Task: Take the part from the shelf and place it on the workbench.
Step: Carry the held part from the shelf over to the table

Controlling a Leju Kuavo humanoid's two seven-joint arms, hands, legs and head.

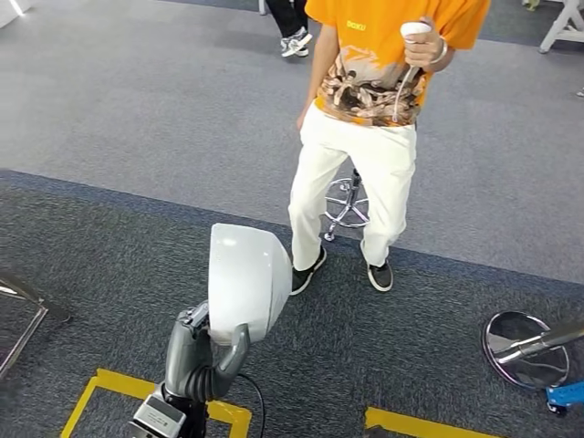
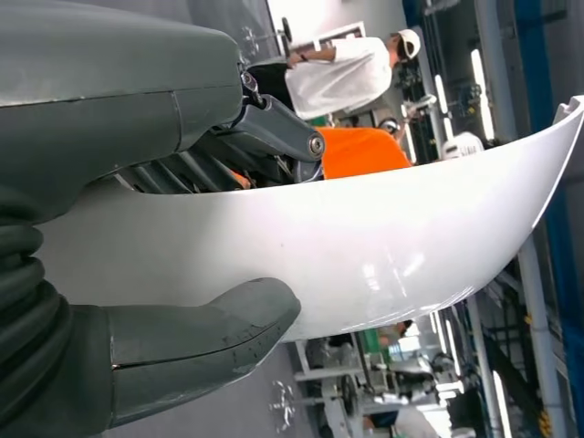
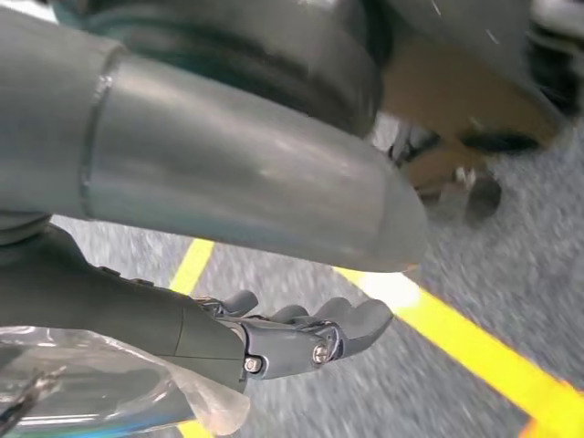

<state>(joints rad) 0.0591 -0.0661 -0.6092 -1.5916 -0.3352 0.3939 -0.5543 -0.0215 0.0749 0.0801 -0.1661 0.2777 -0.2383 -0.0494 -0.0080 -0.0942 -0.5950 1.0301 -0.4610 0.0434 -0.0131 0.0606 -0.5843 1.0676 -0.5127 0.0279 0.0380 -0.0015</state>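
Note:
The part (image 1: 248, 278) is a white, glossy, curved shell. My left hand (image 1: 200, 360) grips it from below at its lower edge and holds it up over the dark carpet. In the left wrist view the shell (image 2: 358, 246) runs across the picture, with the thumb (image 2: 206, 338) pressed on one face and the fingers (image 2: 276, 128) on the other. My right hand (image 3: 303, 333) hangs over the floor with its fingers stretched out and nothing in them.
A person in an orange shirt and white trousers (image 1: 358, 137) stands close ahead, holding a white controller (image 1: 415, 32), with a stool (image 1: 348, 205) behind. Yellow floor tape (image 1: 103, 383) lies near my feet. A round metal base (image 1: 526, 351) is at the right, a metal frame (image 1: 21, 310) at the left.

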